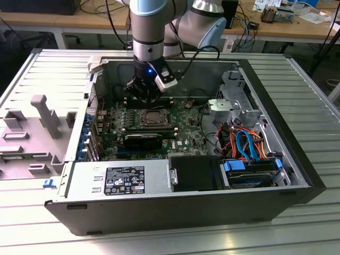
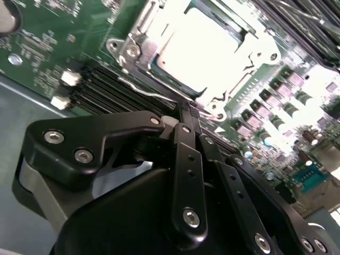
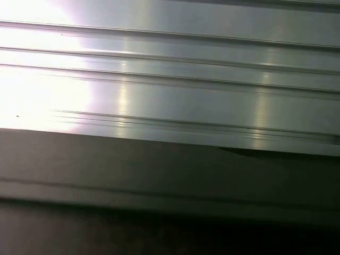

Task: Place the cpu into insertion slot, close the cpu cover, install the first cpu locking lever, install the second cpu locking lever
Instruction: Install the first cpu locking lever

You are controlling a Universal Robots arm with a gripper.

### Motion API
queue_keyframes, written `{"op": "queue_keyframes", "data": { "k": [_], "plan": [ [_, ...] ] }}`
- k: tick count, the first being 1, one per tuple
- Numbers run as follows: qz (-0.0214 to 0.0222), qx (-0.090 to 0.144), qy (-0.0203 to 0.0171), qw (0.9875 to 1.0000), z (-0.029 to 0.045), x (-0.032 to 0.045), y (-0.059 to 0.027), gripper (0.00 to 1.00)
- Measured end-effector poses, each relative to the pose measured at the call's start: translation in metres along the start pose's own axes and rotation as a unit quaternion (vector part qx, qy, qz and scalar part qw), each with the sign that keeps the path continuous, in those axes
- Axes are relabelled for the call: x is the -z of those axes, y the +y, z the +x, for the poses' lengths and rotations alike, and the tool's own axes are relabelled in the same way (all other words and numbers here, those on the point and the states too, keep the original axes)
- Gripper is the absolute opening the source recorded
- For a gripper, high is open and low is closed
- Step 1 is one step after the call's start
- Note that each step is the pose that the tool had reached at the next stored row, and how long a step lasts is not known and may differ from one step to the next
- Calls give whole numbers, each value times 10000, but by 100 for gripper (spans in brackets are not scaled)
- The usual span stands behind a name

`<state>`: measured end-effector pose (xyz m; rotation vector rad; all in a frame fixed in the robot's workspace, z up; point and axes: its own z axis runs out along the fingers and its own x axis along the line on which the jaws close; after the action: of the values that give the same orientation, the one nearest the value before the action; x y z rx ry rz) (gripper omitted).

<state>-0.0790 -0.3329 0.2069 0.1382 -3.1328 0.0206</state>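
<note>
The cpu (image 2: 199, 45), a bright silvery square, lies in the insertion slot on the green motherboard (image 1: 183, 114), hiding the slot's contact field. The grey metal cpu cover (image 2: 135, 40) lies flat around it as a frame. A thin wire locking lever (image 2: 146, 91) runs along the socket's edge on the gripper's side. My gripper (image 2: 187, 110) is shut, its black fingers pressed together with the tips right at that lever's end; I cannot tell whether they touch it. In the exterior view the gripper (image 1: 142, 97) hangs inside the open computer case, just behind the cpu (image 1: 154, 117).
Black memory slots (image 2: 98, 85) lie between gripper and socket. Case walls (image 1: 175, 71) surround the board. A power supply (image 1: 122, 180) sits at the front, a drive cage with blue and orange cables (image 1: 247, 149) on the exterior view's right. A grey moulded fixture (image 1: 40, 127) stands on the left.
</note>
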Motion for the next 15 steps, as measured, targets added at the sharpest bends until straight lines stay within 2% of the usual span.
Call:
{"op": "queue_keyframes", "data": {
  "k": [5, 15],
  "plan": [
    [0, 1, 1, 10000, -87, -10, -8, 11],
    [1, 0, 1, 10000, -215, -12, -19, 11]
  ]
}}
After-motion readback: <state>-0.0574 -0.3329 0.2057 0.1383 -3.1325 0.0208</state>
